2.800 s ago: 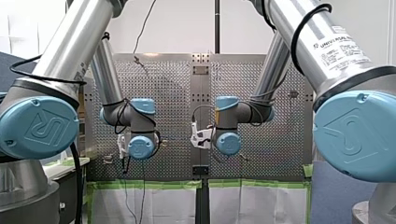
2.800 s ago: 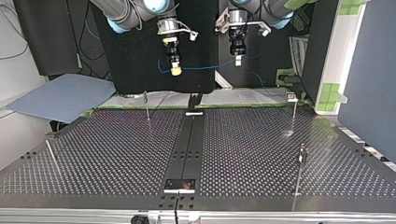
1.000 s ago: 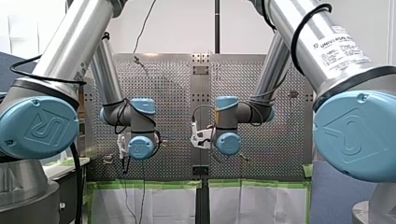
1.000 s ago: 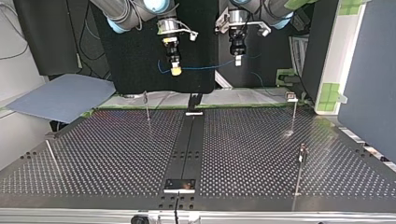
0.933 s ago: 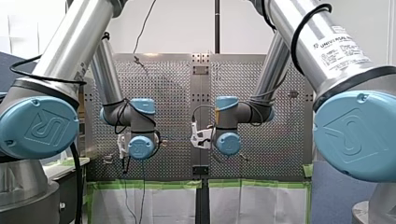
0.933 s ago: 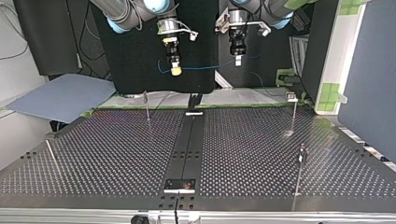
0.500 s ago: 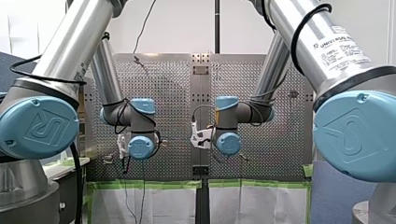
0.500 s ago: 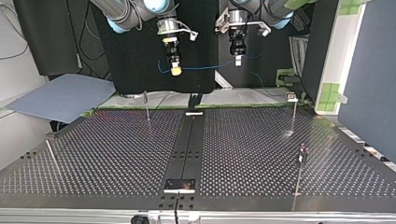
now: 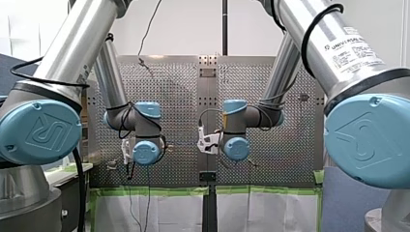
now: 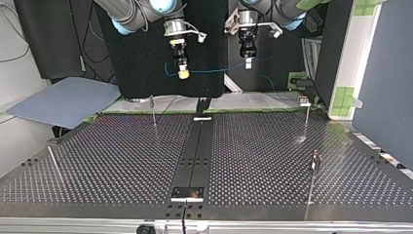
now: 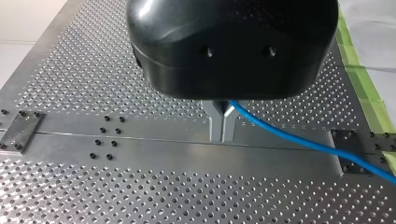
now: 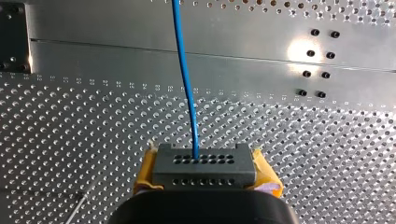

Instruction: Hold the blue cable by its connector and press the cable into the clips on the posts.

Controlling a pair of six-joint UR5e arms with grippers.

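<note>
**A:** How's my left tool [image 11: 222,135] sitting?

**B:** It points straight down, high over the bench [image 11: 93,196]. The metal fingers [image 11: 215,122] are pinched together on the blue cable [image 11: 299,139], which trails off to one side.

**A:** And my right tool [image 12: 204,171]?

**B:** It also points down. Its yellow pads [image 12: 146,170] are clamped on the dark connector [image 12: 204,162], and the cable runs out ahead of it.

Blue cable [image 11: 299,138] runs off edge (end unseen)
</note>
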